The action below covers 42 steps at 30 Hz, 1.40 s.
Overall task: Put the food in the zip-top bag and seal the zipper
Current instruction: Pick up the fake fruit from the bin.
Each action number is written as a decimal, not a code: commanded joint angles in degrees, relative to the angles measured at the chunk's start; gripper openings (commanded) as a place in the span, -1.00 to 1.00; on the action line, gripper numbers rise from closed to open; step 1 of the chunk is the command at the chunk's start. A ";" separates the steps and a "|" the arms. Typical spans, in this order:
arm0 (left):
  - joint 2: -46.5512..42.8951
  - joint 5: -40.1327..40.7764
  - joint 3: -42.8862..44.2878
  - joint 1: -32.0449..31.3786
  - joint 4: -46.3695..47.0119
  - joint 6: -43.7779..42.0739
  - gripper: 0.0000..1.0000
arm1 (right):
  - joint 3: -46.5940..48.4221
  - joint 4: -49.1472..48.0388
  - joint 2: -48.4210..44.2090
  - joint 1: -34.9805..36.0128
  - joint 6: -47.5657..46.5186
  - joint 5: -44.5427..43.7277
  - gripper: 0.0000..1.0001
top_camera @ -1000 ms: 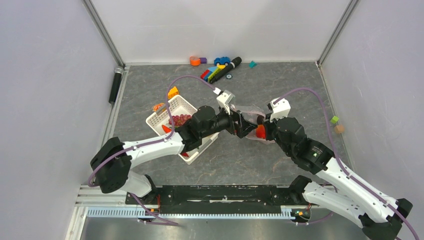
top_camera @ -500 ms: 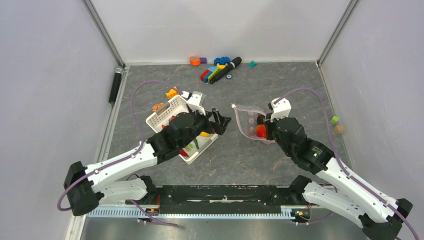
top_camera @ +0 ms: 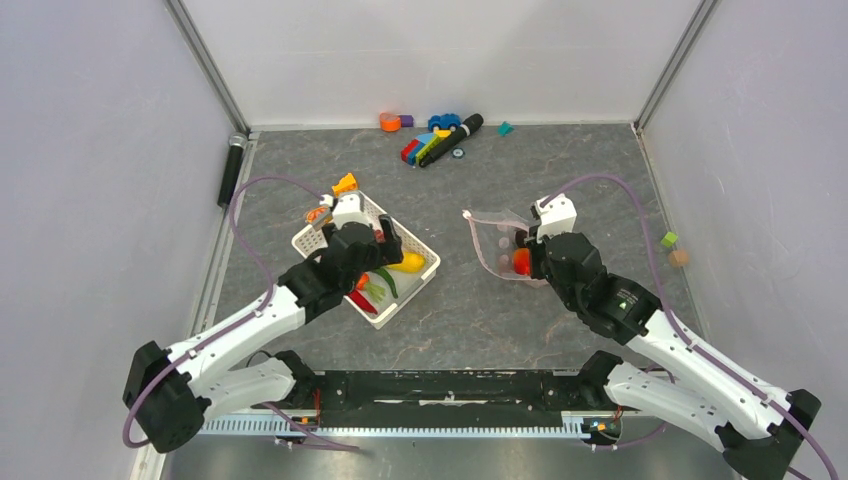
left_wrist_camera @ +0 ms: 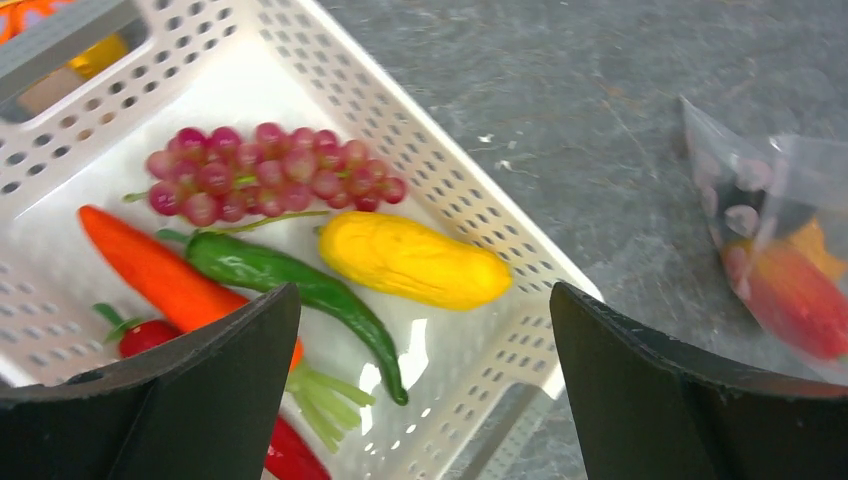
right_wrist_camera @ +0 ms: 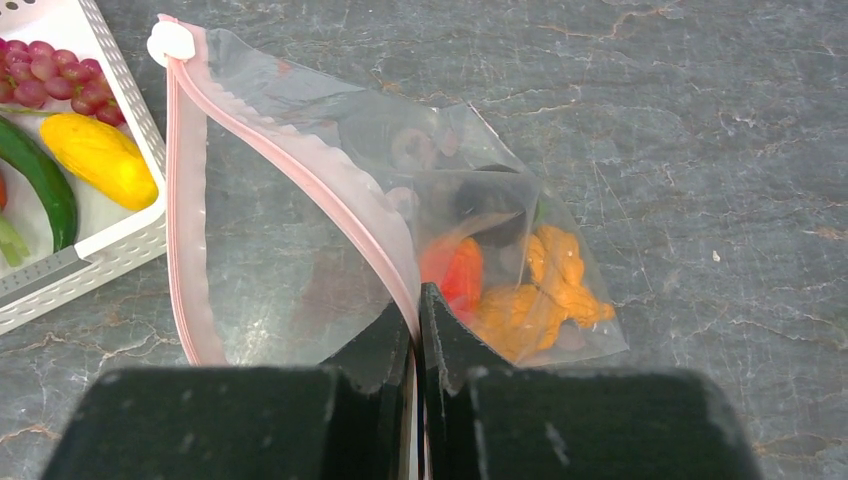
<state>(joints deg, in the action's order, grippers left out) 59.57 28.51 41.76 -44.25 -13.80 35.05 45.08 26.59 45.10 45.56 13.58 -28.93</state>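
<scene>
The white basket [top_camera: 318, 238] holds the food: purple grapes [left_wrist_camera: 265, 170], a yellow mango [left_wrist_camera: 410, 260], a green chilli [left_wrist_camera: 290, 285], an orange carrot [left_wrist_camera: 150, 275] and a red piece [left_wrist_camera: 140, 335]. My left gripper [left_wrist_camera: 425, 385] hovers open and empty over the basket's near right part; it also shows in the top view [top_camera: 385, 243]. My right gripper [right_wrist_camera: 417, 312] is shut on the pink zipper [right_wrist_camera: 300, 170] of the zip-top bag [right_wrist_camera: 290, 250], holding its mouth open. The bag [top_camera: 492, 240] holds red [right_wrist_camera: 455, 275] and orange [right_wrist_camera: 545, 290] food.
Coloured blocks and a toy car [top_camera: 435, 135] lie at the back edge. A black cylinder [top_camera: 231, 170] lies by the left wall. Two small blocks [top_camera: 673, 248] sit at the right. An orange toy [top_camera: 345, 184] lies behind the basket.
My left gripper has drawn back from the bag's mouth to the left and now hangs over the basket. The right gripper still holds the bag's edge.
</scene>
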 commanded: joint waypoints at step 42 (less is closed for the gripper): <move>19.83 -9.58 -5.89 21.53 18.99 30.48 0.99 | 0.54 -0.91 -0.67 -0.20 -0.56 -3.58 -0.81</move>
<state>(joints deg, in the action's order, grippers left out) 75.26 19.94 35.92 -24.23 -2.11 56.21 45.08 26.63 45.47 45.56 13.58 -30.68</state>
